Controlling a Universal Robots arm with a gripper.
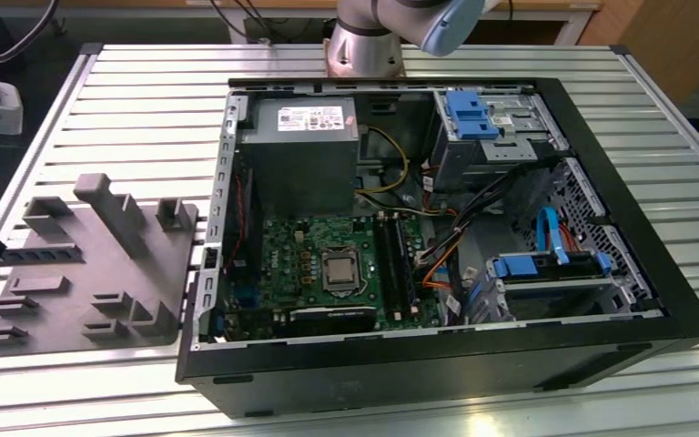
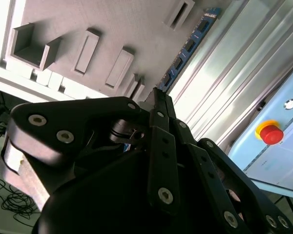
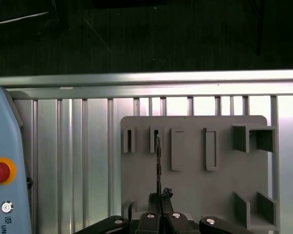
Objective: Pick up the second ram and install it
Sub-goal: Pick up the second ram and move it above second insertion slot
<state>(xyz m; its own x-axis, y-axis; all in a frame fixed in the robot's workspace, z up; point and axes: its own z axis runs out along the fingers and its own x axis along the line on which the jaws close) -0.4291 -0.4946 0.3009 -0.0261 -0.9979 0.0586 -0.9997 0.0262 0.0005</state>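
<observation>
One claw: the claw [image 2: 158, 97] is pinching the second ram [image 2: 188, 46]. Its black fingers [image 2: 161, 146] are pressing together on the near end of the stick.
Second ram: the thin blue stick is poking straight out from the claw and hanging over the grey tray [image 2: 112, 29]. In the first wrist view I am seeing it from its thin edge [image 3: 158, 165].
Far end of the stick: it is lining up with one narrow slot [image 3: 153, 141] in the tray. I cannot tell if it is touching that slot or floating just above it.
Grey tray: it is lying flat on the silver table [image 1: 143, 118], at the exterior view's left, just beside the computer case [image 1: 641, 300].
Computer case: it is lying open on its side. The long black slots [image 1: 395, 264] are showing on the green board [image 1: 301, 264], near the middle of the case.
Red button: a red button [image 2: 271, 134] on a pale blue box is sitting near the tray.
Done: to me the grabbing part is looking done, because the claw is gripping the stick tight.
Not done: the stick is hanging over the tray, well apart from the black slots, so the putting-in part is not done yet.
</observation>
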